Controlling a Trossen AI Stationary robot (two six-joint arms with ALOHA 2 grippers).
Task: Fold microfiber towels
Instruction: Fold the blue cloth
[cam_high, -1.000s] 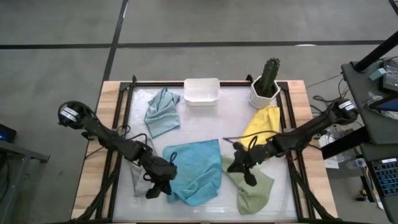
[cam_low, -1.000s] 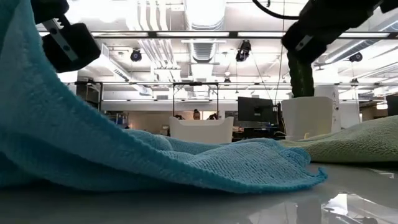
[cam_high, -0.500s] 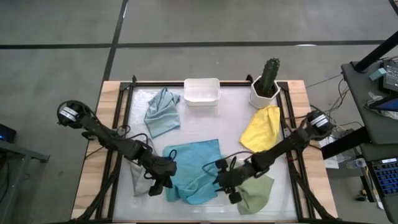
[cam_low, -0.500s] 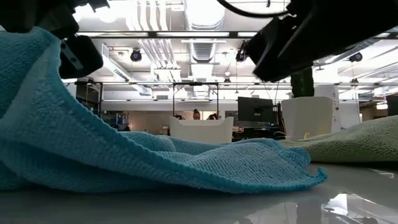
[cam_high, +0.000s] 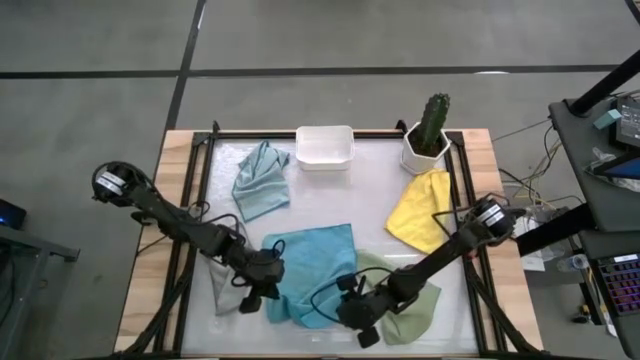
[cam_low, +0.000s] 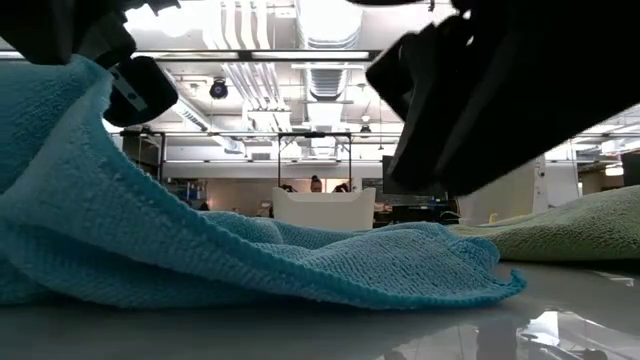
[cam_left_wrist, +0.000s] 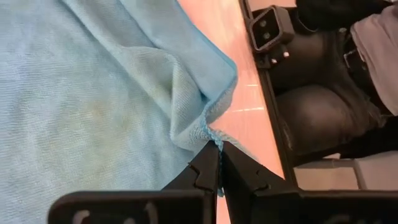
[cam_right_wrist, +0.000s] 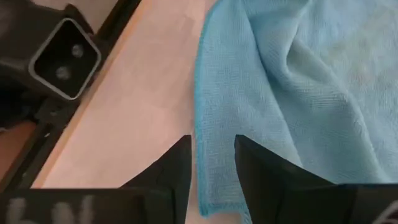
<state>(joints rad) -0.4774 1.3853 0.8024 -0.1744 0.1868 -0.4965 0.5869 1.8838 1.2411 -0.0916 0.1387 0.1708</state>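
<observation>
both arms working the near edge of the bright blue towel

left gripper (cam_left_wrist: 219, 155) is pinched tight on a corner of the bright blue towel (cam_high: 318, 270), lower centre of the high view, probably pinning that end for a fold. right gripper (cam_right_wrist: 212, 163) sits low at the towel's other near corner with its fingers narrowly parted around the hem, not clamped yet. the towel lies rumpled, long axis roughly upper right to lower left. sage green towel (cam_high: 420, 305) is just beside it at lower right.
</observation>
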